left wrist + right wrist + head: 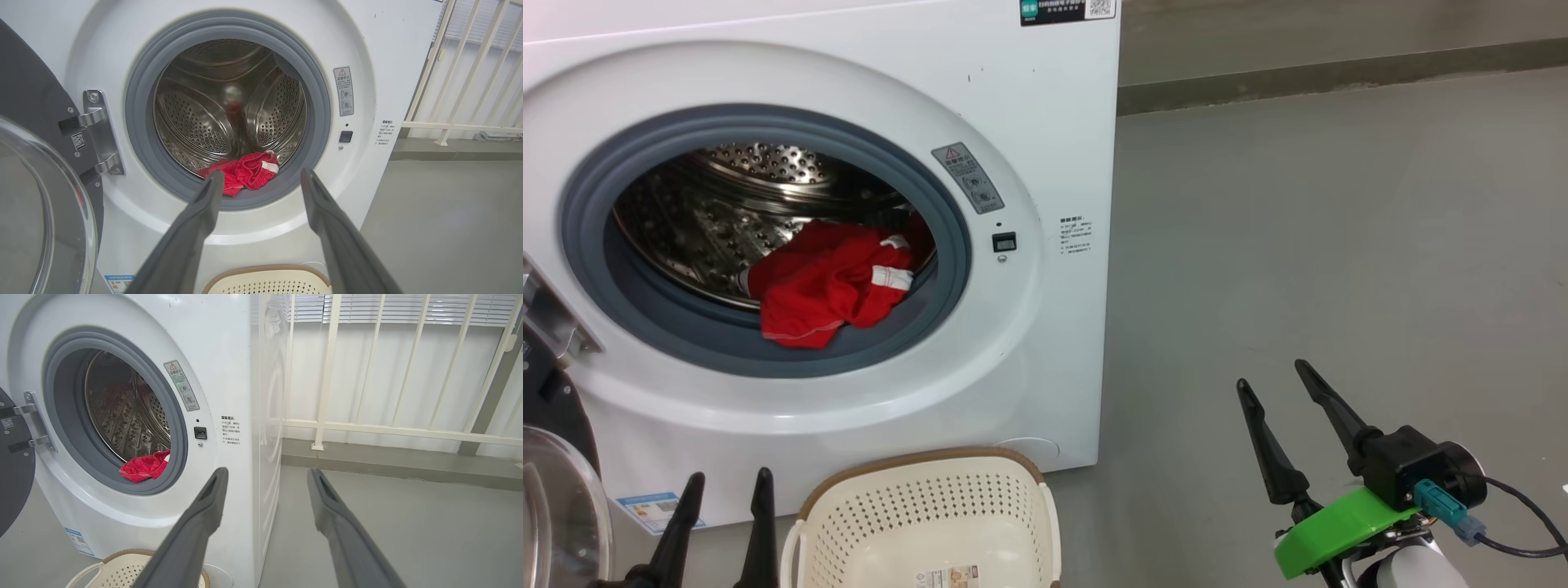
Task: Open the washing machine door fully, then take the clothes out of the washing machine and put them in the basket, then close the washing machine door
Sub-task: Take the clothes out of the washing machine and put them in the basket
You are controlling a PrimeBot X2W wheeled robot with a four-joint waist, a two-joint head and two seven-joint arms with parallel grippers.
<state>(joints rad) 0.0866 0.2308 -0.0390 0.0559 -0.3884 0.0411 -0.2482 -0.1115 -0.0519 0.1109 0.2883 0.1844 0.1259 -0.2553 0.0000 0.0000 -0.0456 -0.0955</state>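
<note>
At the far left, the washing machine door (556, 506) stands swung open on its hinge, so the first part of the task looks done. The step in hand seems to be taking out the clothes.

The left pincer (729, 482) hovers low before the washing machine (1045, 122), its two fingers spread apart and grasping nothing. In its wrist view it points almost straight at the clothes (825, 286). These red garments lie bunched at the front of the drum (760, 163), and one edge hangs over the grey rubber ring (768, 122).

To do the step well, this pincer should probably enter above the ring, close on the thick fold and not on a thin edge, then lift before it pulls back, so the cloth does not drag on the rubber. The basket (915, 459) stands on the floor just under the opening, so the way down is short.

Further right, the right pincer (1270, 376) is also released and empty, well apart from the machine.

The floor (1339, 245) is smooth grey. A white railing (327, 375) stands to the right, beyond the machine.
</note>
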